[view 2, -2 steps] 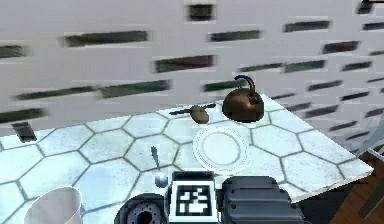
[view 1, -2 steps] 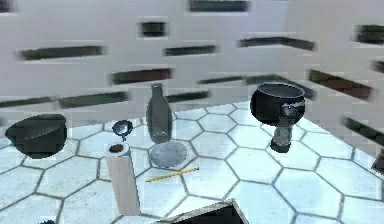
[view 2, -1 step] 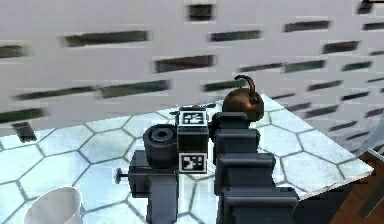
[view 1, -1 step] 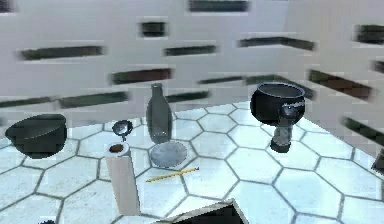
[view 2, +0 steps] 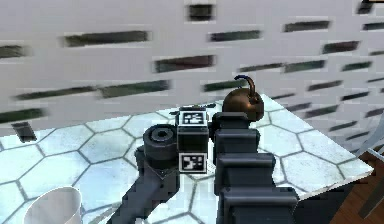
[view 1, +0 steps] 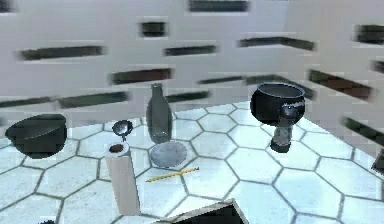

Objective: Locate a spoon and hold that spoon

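A small grey spoon-like thing (view 1: 122, 128) with a round bowl lies on the hexagon-tiled counter (view 1: 250, 170), between a black bowl (view 1: 38, 134) and a clear glass bottle (view 1: 158, 113). In the arm side view the dark arm (view 2: 245, 175) rises from the bottom edge, with two white marker squares (view 2: 192, 140) at its far end. Left of them is the gripper (view 2: 148, 190), with its round dark body over the tiled counter (view 2: 100, 150). I cannot make out its far end, so I cannot tell whether it holds anything.
A paper towel roll (view 1: 121, 176), a grey disc (view 1: 169, 153), a thin yellow stick (view 1: 173, 175) and a dark goblet (view 1: 280, 112) stand on the counter. A brown kettle (view 2: 241, 100) sits beyond the arm. A white cup (view 2: 55, 208) is at the lower left. Brick walls back both views.
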